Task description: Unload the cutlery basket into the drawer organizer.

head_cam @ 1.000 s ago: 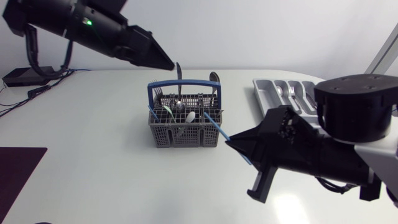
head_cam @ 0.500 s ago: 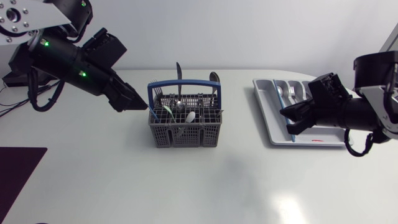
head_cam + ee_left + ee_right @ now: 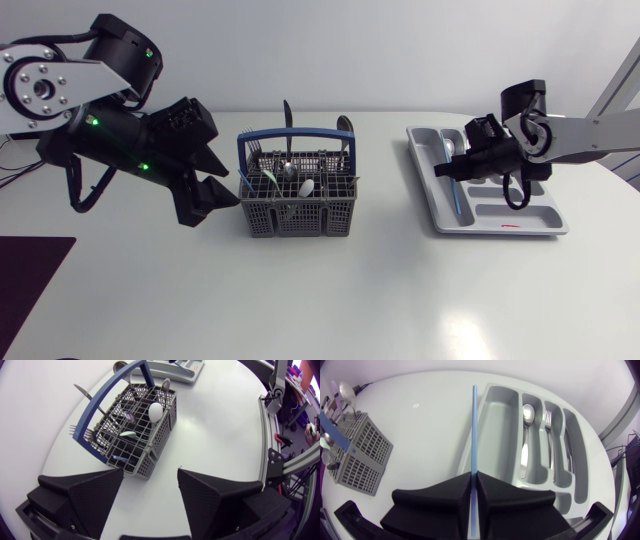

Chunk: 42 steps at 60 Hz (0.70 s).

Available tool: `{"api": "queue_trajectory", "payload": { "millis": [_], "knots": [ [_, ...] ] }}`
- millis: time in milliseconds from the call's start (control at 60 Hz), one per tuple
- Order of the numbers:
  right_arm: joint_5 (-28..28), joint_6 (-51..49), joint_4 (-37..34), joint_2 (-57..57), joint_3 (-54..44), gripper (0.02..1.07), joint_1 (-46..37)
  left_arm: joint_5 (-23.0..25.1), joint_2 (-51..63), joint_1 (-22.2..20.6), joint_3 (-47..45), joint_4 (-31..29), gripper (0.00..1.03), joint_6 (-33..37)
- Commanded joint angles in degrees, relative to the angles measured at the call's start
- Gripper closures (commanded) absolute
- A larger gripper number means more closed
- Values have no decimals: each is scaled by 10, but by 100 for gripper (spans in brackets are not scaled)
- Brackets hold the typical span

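One thin blue stick [image 3: 473, 425] sits pinched within right tool [image 3: 474, 476].

The basket [image 3: 297, 215] and organizer [image 3: 492, 435] are matt grey plastic, the stick [image 3: 473, 435] smooth blue plastic, the spoon [image 3: 528, 412] shiny metal.

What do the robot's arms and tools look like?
Left arm and right arm: silver-grey links, black joints, looping black cables; green lights on the left. Left tool and right tool: matte black, two broad wedge fingers.
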Motion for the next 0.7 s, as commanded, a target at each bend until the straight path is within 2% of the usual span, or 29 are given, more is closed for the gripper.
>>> {"api": "queue_trajectory", "payload": {
  "millis": [0, 167, 217, 267, 283, 300, 333, 367, 400, 500, 683],
  "knots": [
    [12, 29, 7, 46, 30, 100, 6, -2, -10, 5, -25, 19, 14, 35],
    [46, 51, 0, 105, 75, 98, 13, -2, -11, 12, -48, 56, 14, 58],
    [46, 51, -1, 111, 79, 93, 15, -2, -11, 15, -56, 73, 14, 59],
    [46, 52, -1, 111, 76, 72, 17, -1, -11, 19, -60, 82, 14, 67],
    [46, 51, -1, 110, 76, 70, 17, -1, -11, 19, -60, 82, 14, 67],
    [46, 51, -1, 105, 72, 53, 19, -1, -11, 22, -62, 90, 14, 67],
    [46, 51, -1, 98, 64, 37, 23, -1, -10, 23, -64, 98, 14, 66],
    [46, 51, -1, 88, 55, 25, 24, -1, -9, 28, -66, 108, 14, 65],
    [46, 50, 2, 76, 45, 18, 26, -1, -5, 35, -67, 119, 14, 62],
    [46, 44, 11, 38, 13, 15, 32, 4, 9, 42, -69, 125, 14, 55],
    [45, 43, 17, -39, -44, 15, 49, 15, 20, 45, -92, 189, 14, 3]
  ]
}}
